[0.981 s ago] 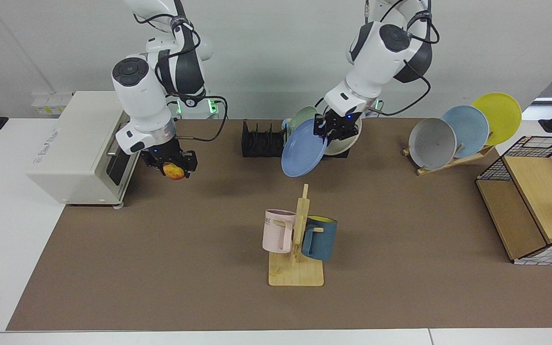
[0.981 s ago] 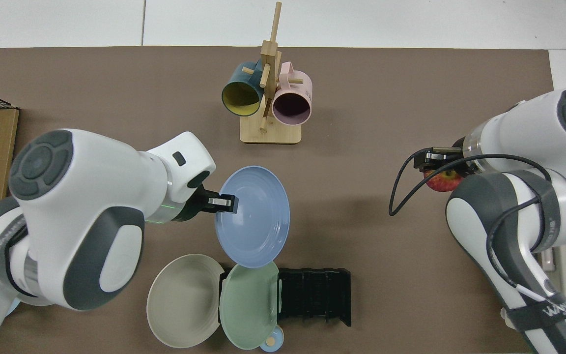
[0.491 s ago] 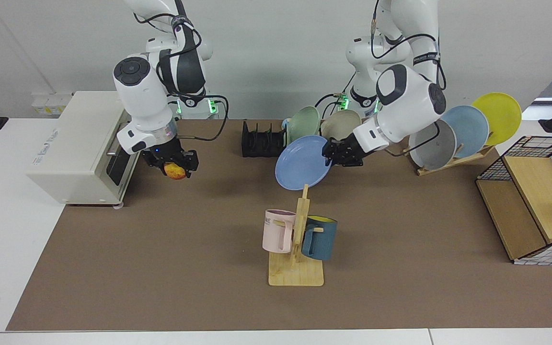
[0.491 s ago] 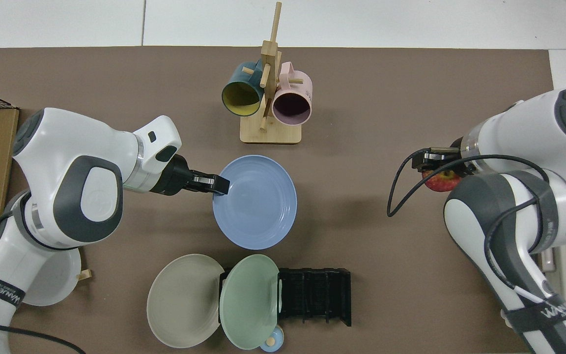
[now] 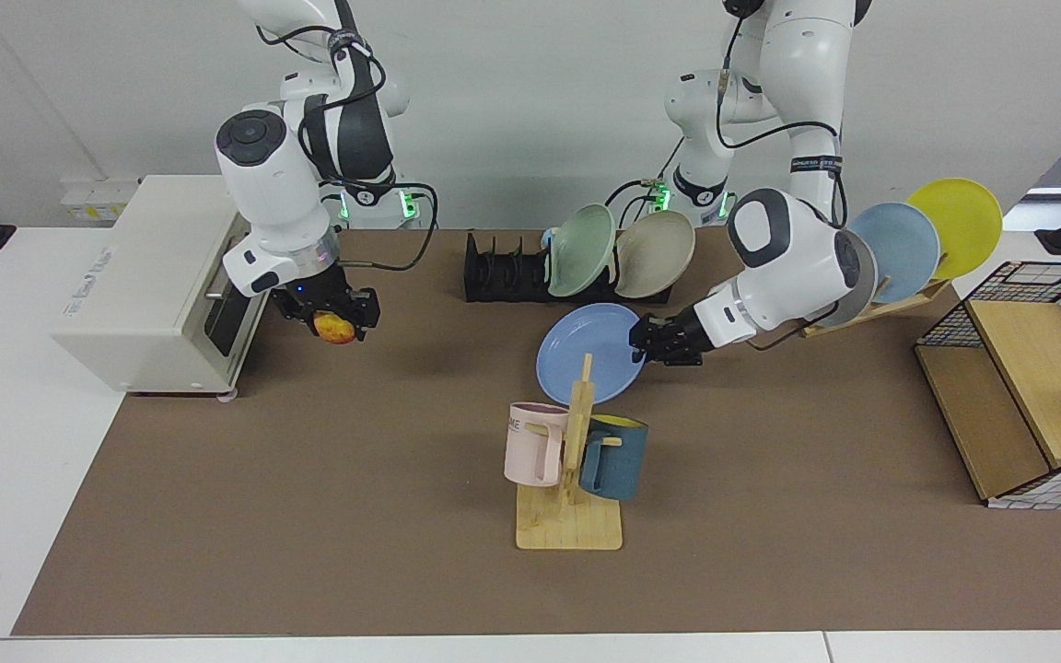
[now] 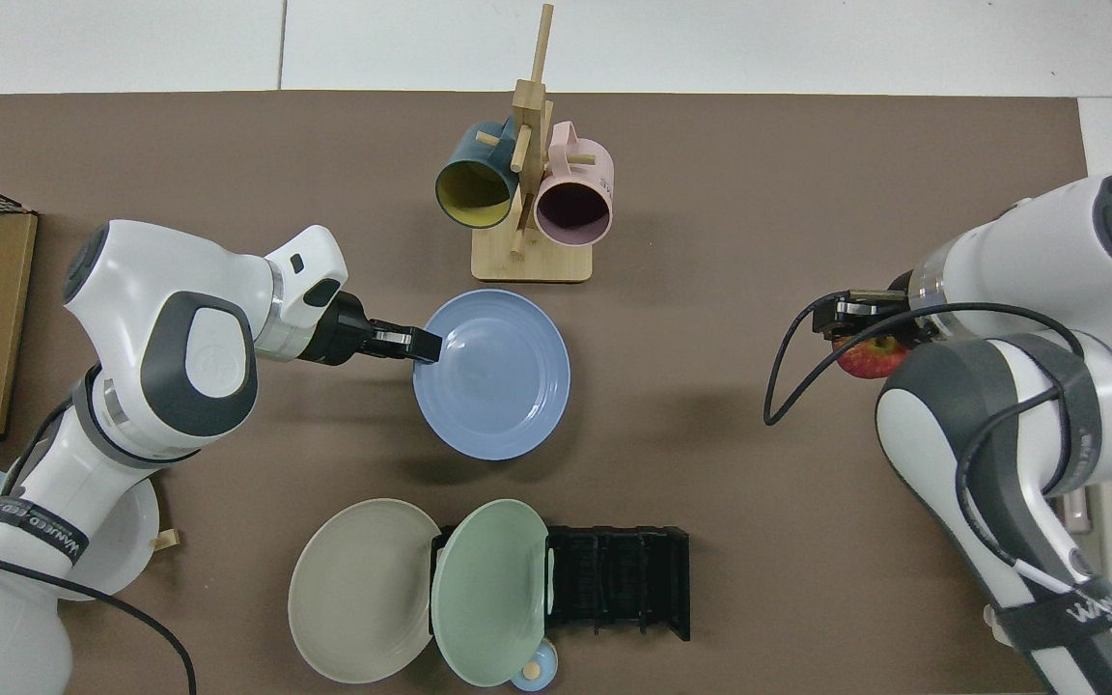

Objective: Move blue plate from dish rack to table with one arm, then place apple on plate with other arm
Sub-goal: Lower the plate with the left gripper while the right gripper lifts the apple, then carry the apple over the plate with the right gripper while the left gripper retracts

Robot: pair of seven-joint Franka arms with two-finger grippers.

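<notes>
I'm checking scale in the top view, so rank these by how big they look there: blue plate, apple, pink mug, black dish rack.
1. Blue plate and dish rack: too alike to rank.
2. Pink mug.
3. Apple, partly hidden by the right gripper.

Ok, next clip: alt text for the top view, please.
The left gripper holds a round periwinkle-blue plate by its rim over the brown table mat, between a wooden mug tree and a black slotted dish rack. The right gripper holds a red-and-yellow apple off to the side.

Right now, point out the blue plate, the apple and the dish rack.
blue plate [image 6: 498,381]: top view, centre of its face.
apple [image 5: 335,329]: facing view, exposed front.
dish rack [image 6: 619,579]: top view, empty slots.
</notes>
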